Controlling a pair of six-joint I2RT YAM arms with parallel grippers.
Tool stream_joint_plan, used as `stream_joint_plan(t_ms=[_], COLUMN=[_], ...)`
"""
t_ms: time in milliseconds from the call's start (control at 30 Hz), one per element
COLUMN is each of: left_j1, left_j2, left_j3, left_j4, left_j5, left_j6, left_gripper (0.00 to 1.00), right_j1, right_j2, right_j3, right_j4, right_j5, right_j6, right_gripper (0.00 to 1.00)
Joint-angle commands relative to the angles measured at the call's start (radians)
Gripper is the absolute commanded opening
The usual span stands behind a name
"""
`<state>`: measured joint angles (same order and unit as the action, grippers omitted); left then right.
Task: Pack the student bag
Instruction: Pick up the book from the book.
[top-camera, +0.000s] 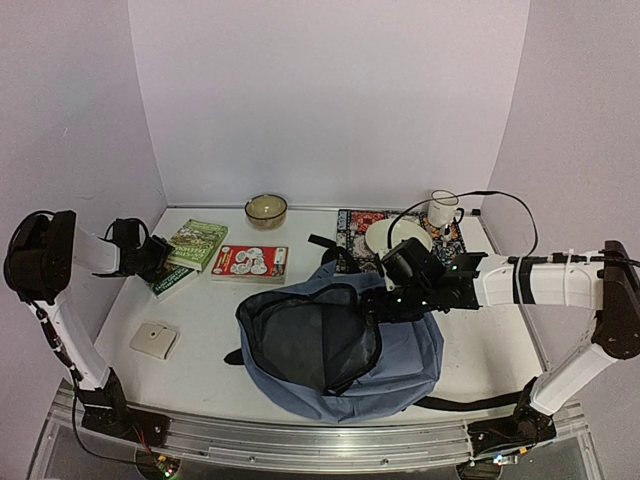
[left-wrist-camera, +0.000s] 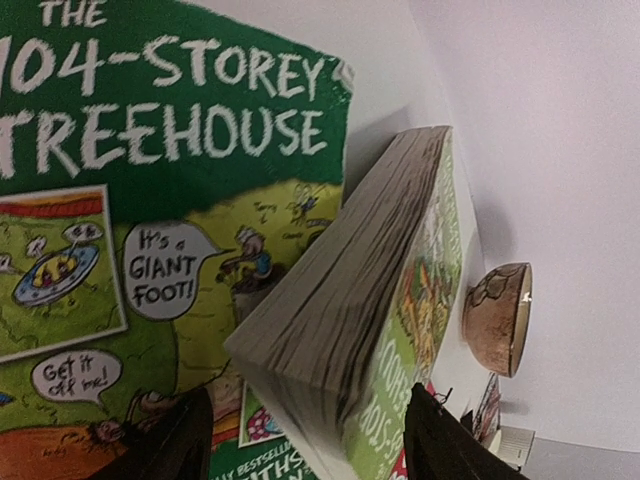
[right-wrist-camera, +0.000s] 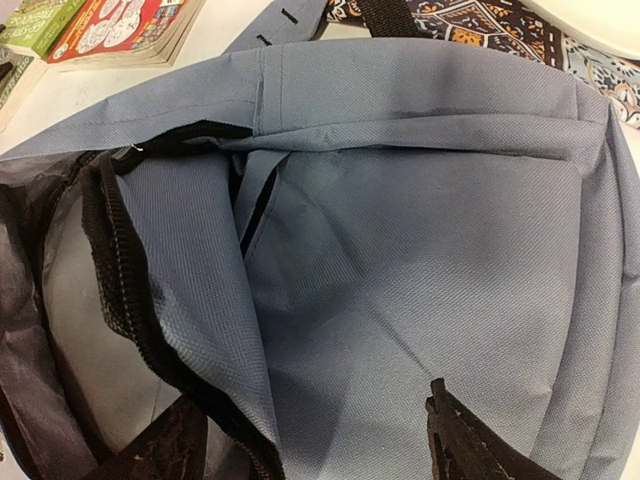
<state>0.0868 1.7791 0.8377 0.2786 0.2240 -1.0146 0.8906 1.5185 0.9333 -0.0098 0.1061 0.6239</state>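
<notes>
Packing barely begun. Bag (top-camera: 340, 345) lies unzipped on the surface (top-camera: 480, 350), dark lining showing and nothing visible inside (deeper folds hidden). Right fingers (top-camera: 382, 300) spread wide, gripping nothing. The bag's grey fabric is directly beneath them, its mouth just to one side. Left fingers (top-camera: 152, 258) also wide, with the corner of a thick green book (top-camera: 197, 243) between them, not yet clamped. Red book (top-camera: 250, 262) and second green book (top-camera: 172, 283) lie beyond and beneath them — all outside the bag.
</notes>
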Motion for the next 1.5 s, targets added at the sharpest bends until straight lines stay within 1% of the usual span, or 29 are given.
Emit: stream_joint_plan(t_ms=[0, 200, 267, 367, 600, 700, 767, 933, 1233, 1367, 1467], left_j1=[0.019, 0.029, 0.029, 0.03, 0.031, 0.032, 0.031, 0.032, 0.031, 0.031, 0.03], left_j2=[0.065, 0.156, 0.181, 0.199, 0.167, 0.121, 0.076, -0.054, -0.268, -0.355, -0.406], left_j3=[0.039, 0.063, 0.066, 0.065, 0.053, 0.054, 0.054, 0.041, -0.032, -0.074, -0.1], left_j4=[0.111, 0.154, 0.163, 0.17, 0.184, 0.185, 0.185, 0.183, 0.183, 0.182, 0.181], left_j5=[0.054, 0.093, 0.098, 0.098, 0.1, 0.109, 0.117, 0.15, 0.271, 0.346, 0.422], left_j6=[-0.042, -0.068, -0.068, -0.062, -0.051, -0.047, -0.049, -0.06, -0.095, -0.125, -0.153], left_gripper=[0.67, 0.67, 0.62, 0.51, 0.15, 0.05, 0.01, 0.0, 0.0, 0.0, 0.0], right_j1=[-0.005, -0.004, -0.004, -0.005, -0.004, -0.005, -0.004, -0.005, -0.004, -0.004, -0.004], right_j2=[-0.016, -0.023, -0.023, -0.022, -0.012, -0.012, -0.013, -0.017, 0.001, 0.008, 0.015], right_j3=[-0.002, -0.009, -0.007, -0.003, 0.003, 0.002, 0.002, -0.002, 0.005, 0.013, 0.02], right_j4=[-0.013, -0.012, -0.013, -0.014, -0.014, -0.014, -0.015, -0.016, -0.017, -0.016, -0.016], right_j5=[-0.002, -0.004, -0.004, -0.005, -0.01, -0.013, -0.011, 0.003, -0.018, -0.029, -0.036], right_j6=[-0.002, 0.006, 0.006, 0.006, 0.008, 0.01, 0.009, 0.011, 0.015, 0.01, 0.009], right_gripper=[0.75, 0.75, 0.75, 0.75, 0.75, 0.75, 0.75, 0.75, 0.71, 0.67, 0.61])
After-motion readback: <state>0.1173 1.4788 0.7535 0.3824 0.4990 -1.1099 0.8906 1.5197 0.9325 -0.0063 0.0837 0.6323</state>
